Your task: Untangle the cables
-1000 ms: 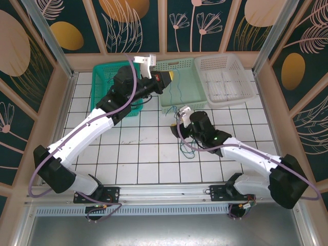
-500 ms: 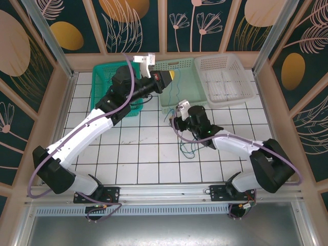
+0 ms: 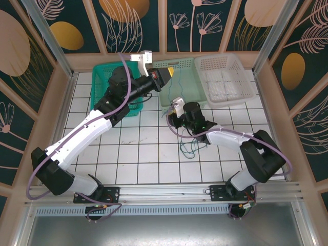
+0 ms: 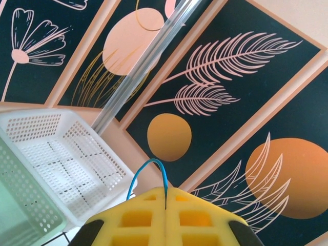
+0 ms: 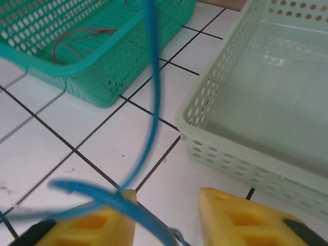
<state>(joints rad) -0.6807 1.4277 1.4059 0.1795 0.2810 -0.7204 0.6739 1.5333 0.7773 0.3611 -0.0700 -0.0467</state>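
Separating thin blue wire (image 4: 146, 163): left claw (image 4: 165, 197) pinched together on it, raised by pale green perforated basket (image 5: 230, 148). Right claw (image 5: 169, 205) apart, low over white tiled surface (image 3: 133, 148), blue wire draped across one finger. Advice: pin dark tangle (image 3: 189, 146), not blue strand; lift left slowly.

Blue cable (image 5: 154, 102), red cable (image 5: 77, 35), teal basket (image 5: 102, 77), pale green basket (image 5: 215, 128), white perforated basket (image 4: 77, 169), white tiles (image 5: 51, 138).
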